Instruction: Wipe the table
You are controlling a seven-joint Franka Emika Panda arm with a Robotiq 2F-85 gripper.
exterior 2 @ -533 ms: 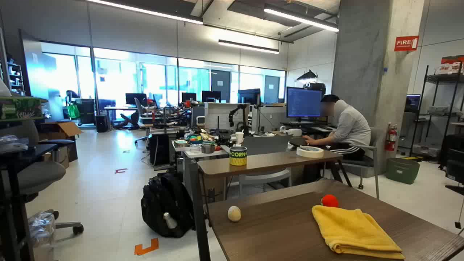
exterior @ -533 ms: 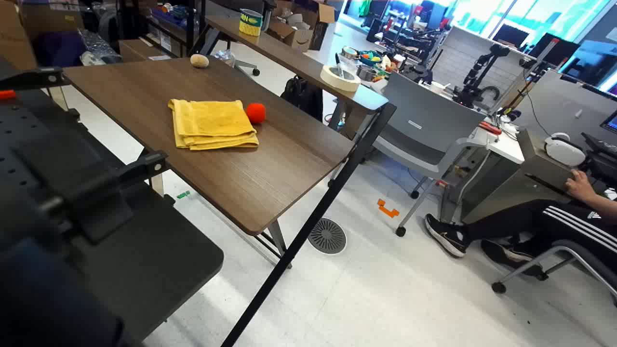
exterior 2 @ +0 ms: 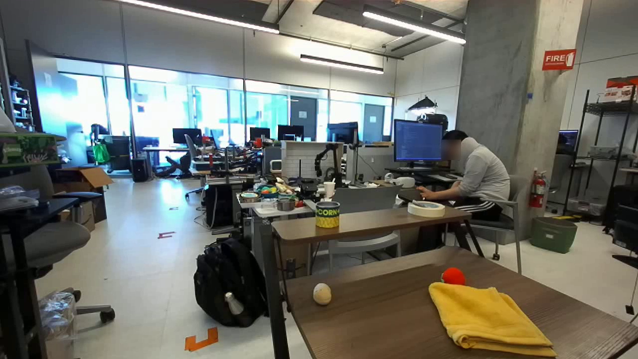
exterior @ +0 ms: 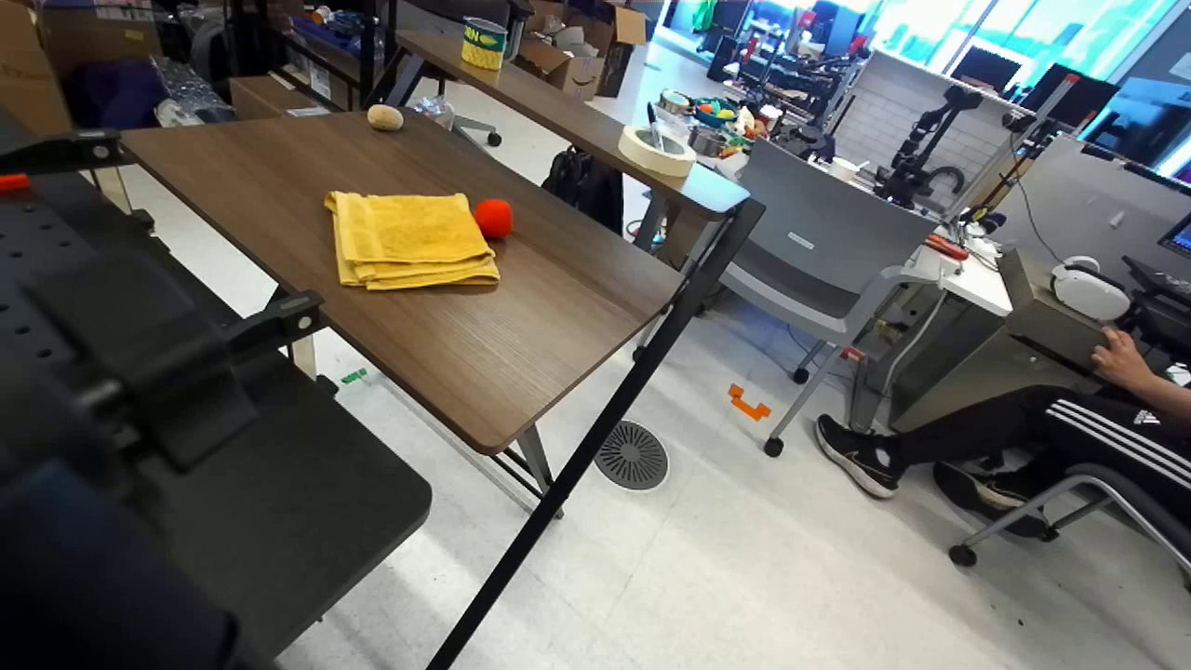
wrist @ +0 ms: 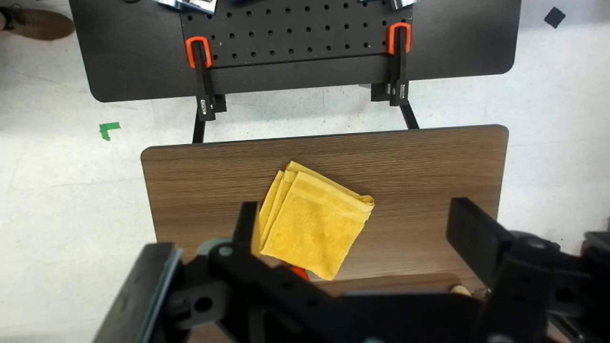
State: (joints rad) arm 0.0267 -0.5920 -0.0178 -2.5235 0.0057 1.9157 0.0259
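Note:
The table point(exterior: 549, 344) has a dark brown wood-grain top and also shows in an exterior view point(exterior 2: 379, 319) and the wrist view point(wrist: 419, 162). A folded yellow cloth point(exterior: 414, 240) lies flat on it, also seen in an exterior view point(exterior 2: 491, 319). In the wrist view the cloth point(wrist: 317, 221) lies below my gripper point(wrist: 356, 219), nearer the image-left finger, which overlaps its edge in the picture. The fingers are wide apart with nothing held between them. The gripper does not show in the exterior views; a dark blurred arm part point(exterior: 140, 372) fills an edge.
An orange-red ball point(exterior: 494, 219) sits against the cloth. A pale round object point(exterior: 384, 117) stands near the table's far edge. A raised shelf point(exterior: 568, 116) holds a corn can point(exterior: 484, 44) and a tape roll point(exterior: 657, 152). A black clamped base table point(wrist: 295, 76) stands across a gap.
The seated person's shoes have shifted slightly. The cloth, balls and table have not moved.

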